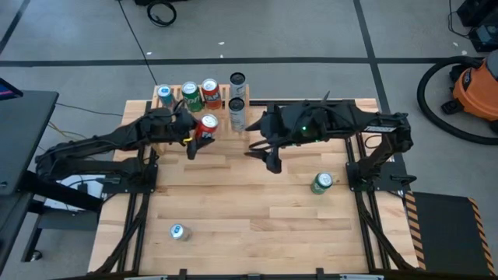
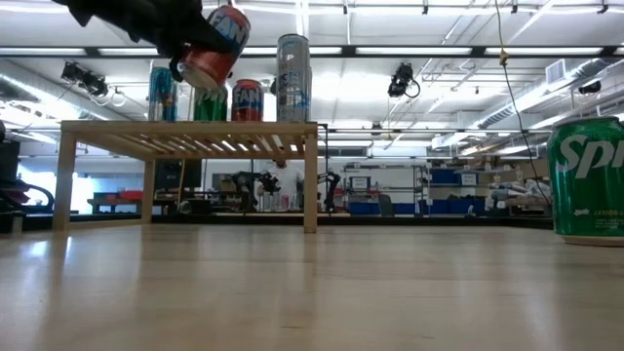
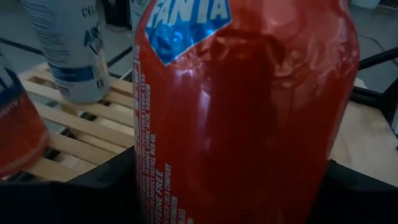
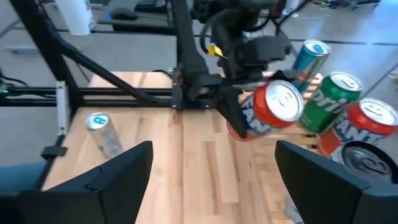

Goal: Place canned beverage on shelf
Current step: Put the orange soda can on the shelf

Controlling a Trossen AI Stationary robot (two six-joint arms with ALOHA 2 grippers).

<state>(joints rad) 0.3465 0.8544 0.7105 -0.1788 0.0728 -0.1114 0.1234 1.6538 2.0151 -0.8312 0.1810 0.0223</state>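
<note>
We find left gripper clamped on red Fanta can, tilted, upper centre, above shelf front edge. We advise levelling before lowering. Right gripper empty, fingers parted.

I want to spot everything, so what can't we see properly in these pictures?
- Left gripper: its fingers are hidden behind the red Fanta can filling the left wrist view.
- Green can: cut off by the low view's edge.
- Small can: label too small in the high view.

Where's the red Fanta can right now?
The red Fanta can is held tilted in the left gripper, just above the light-wood slatted shelf's front edge.
</note>
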